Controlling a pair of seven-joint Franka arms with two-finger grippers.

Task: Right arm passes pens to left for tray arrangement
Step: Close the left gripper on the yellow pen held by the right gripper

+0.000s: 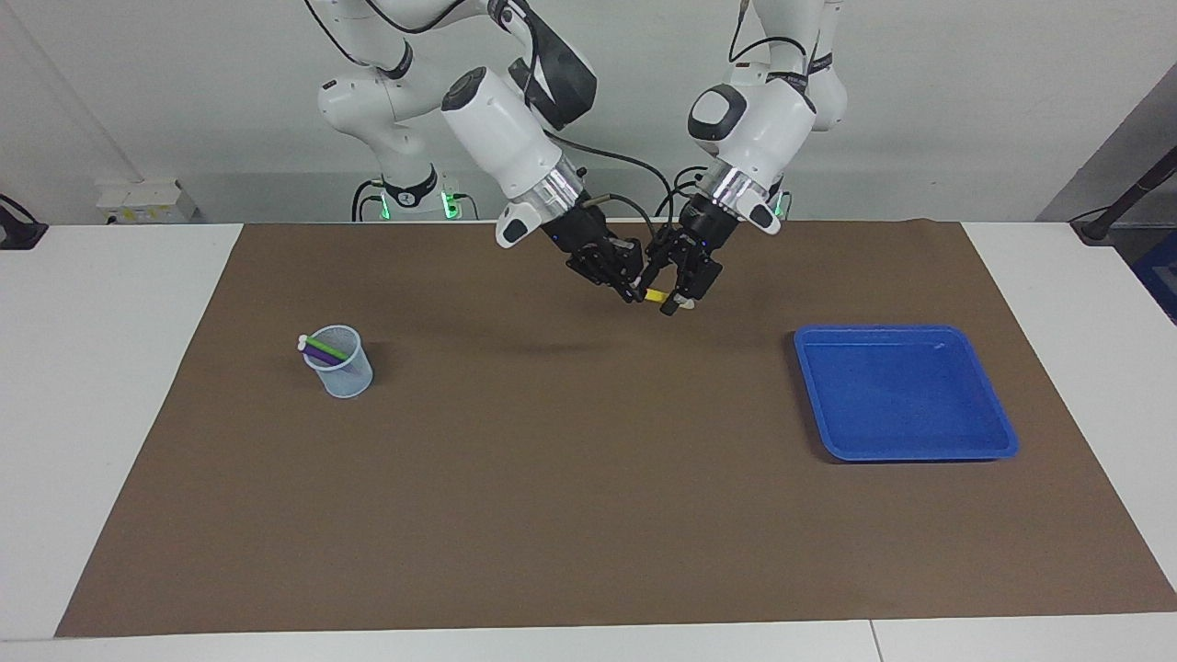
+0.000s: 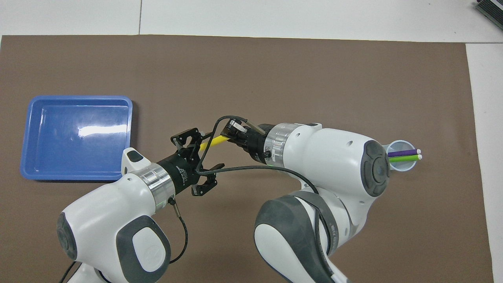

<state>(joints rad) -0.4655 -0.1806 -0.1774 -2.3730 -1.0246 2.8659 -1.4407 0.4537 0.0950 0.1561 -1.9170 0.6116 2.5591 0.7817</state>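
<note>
My right gripper [image 1: 633, 292] [image 2: 230, 137] is shut on one end of the yellow pen [image 1: 655, 295] [image 2: 212, 142], holding it level in the air over the brown mat. My left gripper [image 1: 676, 292] [image 2: 210, 151] has come in from the tray's side, and its open fingers straddle the pen's pale-tipped end. I cannot see whether they touch it. The blue tray [image 1: 906, 455] [image 2: 78, 98] lies bare toward the left arm's end of the table. The purple pen [image 2: 402, 152] and the green pen [image 2: 404, 158] lean in a small cup [image 1: 340, 372] [image 2: 401, 165].
The brown mat [image 1: 552, 515] covers most of the white table. The cup stands toward the right arm's end. A black cable [image 2: 235, 169] loops from the right wrist just over the two grippers.
</note>
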